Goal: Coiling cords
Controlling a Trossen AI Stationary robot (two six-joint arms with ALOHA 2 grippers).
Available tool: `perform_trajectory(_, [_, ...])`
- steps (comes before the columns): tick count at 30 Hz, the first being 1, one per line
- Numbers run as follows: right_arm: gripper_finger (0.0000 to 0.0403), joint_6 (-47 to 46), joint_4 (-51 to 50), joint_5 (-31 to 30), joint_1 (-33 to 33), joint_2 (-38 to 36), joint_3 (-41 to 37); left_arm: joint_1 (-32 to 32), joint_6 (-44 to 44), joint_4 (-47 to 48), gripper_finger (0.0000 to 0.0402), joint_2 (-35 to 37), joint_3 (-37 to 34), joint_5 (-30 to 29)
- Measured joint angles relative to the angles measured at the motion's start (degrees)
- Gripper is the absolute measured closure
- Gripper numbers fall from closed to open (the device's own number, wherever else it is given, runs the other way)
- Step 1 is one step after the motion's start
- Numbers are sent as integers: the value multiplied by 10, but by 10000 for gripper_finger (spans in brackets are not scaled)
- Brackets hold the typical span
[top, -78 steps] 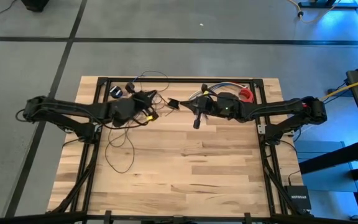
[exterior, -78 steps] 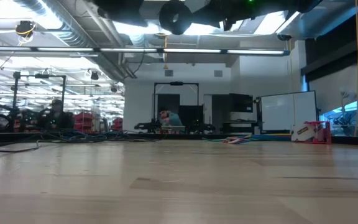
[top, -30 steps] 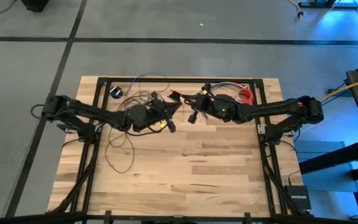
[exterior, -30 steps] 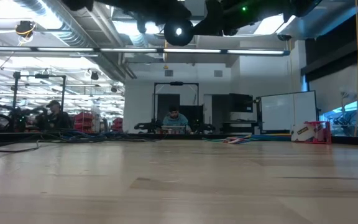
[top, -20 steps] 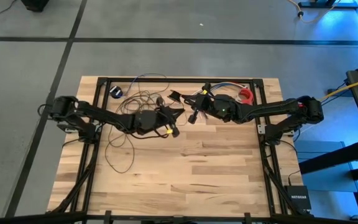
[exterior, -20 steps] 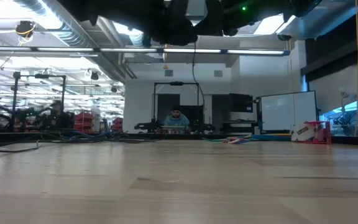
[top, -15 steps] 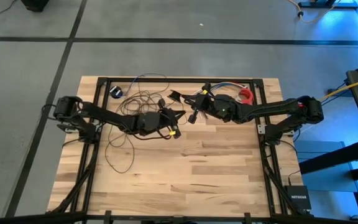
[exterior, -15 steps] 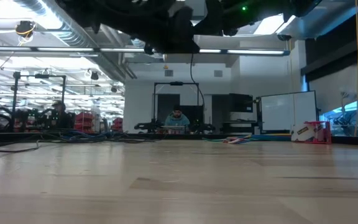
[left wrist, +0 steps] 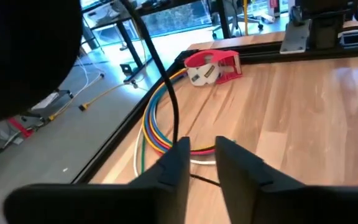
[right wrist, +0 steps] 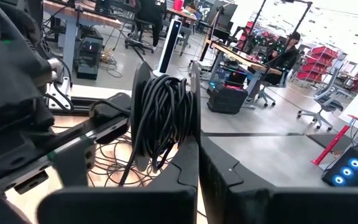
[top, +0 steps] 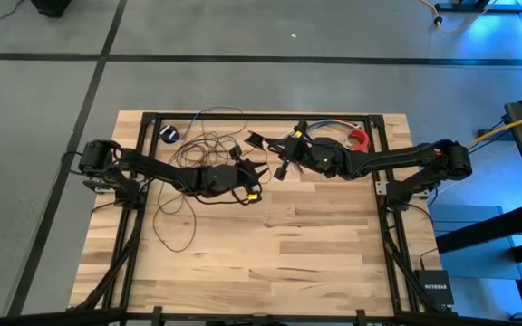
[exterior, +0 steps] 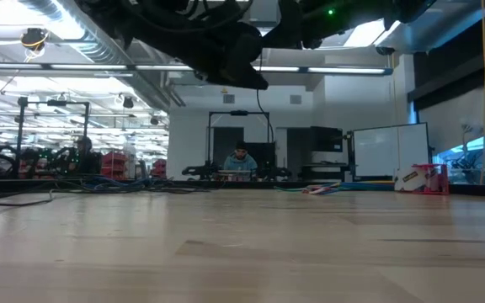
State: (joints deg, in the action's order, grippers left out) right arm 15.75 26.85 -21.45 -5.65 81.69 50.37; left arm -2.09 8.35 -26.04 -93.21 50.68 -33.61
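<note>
Cords (top: 188,158), where were they?
– Loose loops lay on the table (top: 270,263) under and behind the left arm. The small black puck (top: 169,133) sat near the far left corner. One part was wound into a tight coil (right wrist: 163,118) right at the tips of the right gripper (right wrist: 196,140).

And against the left gripper (left wrist: 202,144)?
– It hung over mid-table, just beside the right one. A single dark strand (left wrist: 169,99) dropped to one of its fingertips (left wrist: 180,152).

Stuff around?
– The red tape dispenser (left wrist: 213,66) stood by the far edge, to the right of both grippers. The multicoloured wires (left wrist: 154,127) ran along that edge toward it, and the strand crossed in front of them. The left arm covered part of the loops from above. A person (exterior: 240,160) sat in the room beyond the table.

Right gripper state?
– Fingers were pressed together, with the coil held at their tips.

Left?
– Fingers were parted by a narrow gap. The strand met one finger's tip. I couldn't tell if it was pinched or only touching.
</note>
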Motion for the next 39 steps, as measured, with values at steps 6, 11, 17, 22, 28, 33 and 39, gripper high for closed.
perform_trajectory(6, [398,8,1,0,0,0,0,3,7,38,284,-1,0,0])
perform_trajectory(11, [398,11,1,0,0,0,0,11,-7,36,279,-3,0,0])
perform_trajectory(17, [398,11,1,0,0,0,0,15,-23,37,279,-3,0,0])
perform_trajectory(22, [398,11,1,0,0,0,0,17,-24,36,282,-3,0,0])
perform_trajectory(28, [398,11,5,0,0,0,0,17,-24,33,354,-3,0,0])
perform_trajectory(33, [398,11,5,0,0,0,0,19,-24,32,393,-6,0,0])
perform_trajectory(39, [398,18,0,1,0,0,0,33,-45,57,397,-31,0,-2])
